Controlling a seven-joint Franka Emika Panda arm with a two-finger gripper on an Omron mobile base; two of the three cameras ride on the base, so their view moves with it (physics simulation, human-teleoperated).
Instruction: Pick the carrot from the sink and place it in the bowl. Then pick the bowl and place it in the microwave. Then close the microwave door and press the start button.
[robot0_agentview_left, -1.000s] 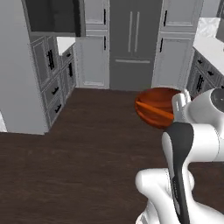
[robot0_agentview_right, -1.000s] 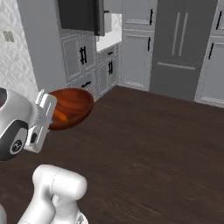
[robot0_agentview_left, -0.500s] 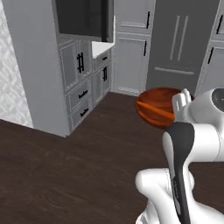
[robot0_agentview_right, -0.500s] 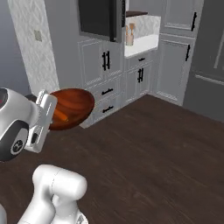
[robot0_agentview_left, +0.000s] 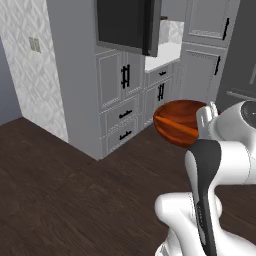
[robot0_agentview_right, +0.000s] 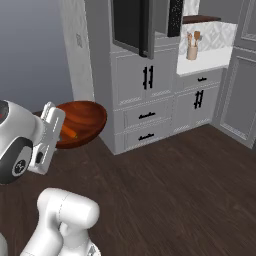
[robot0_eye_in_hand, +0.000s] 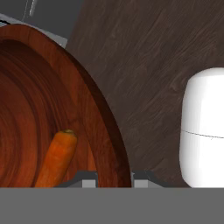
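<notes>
The reddish-brown wooden bowl (robot0_agentview_left: 176, 122) (robot0_agentview_right: 84, 119) (robot0_eye_in_hand: 39, 96) hangs in the air above the floor, close in front of the arm. My gripper (robot0_agentview_left: 206, 119) (robot0_agentview_right: 52, 126) (robot0_eye_in_hand: 114, 179) is shut on its near rim, one finger inside and one outside. The orange carrot (robot0_eye_in_hand: 57, 158) (robot0_agentview_right: 70, 133) lies inside the bowl near that rim. High in the grey cabinet wall ahead, the microwave (robot0_agentview_right: 161, 17) stands open, its dark-windowed door (robot0_agentview_left: 122, 22) (robot0_agentview_right: 129, 22) swung outward. The sink is out of view.
Grey panelled drawers with black handles (robot0_agentview_left: 122, 117) (robot0_agentview_right: 146, 120) sit under the microwave. A white counter with a utensil jar (robot0_agentview_right: 192, 50) lies to the right. A patterned wall (robot0_agentview_left: 30, 65) is at the left. Dark wood floor (robot0_agentview_left: 60, 200) spreads below.
The whole picture has shifted as the base moved: the microwave cabinet wall now stands nearer and more central. The bowl with the carrot keeps its place in the shut gripper.
</notes>
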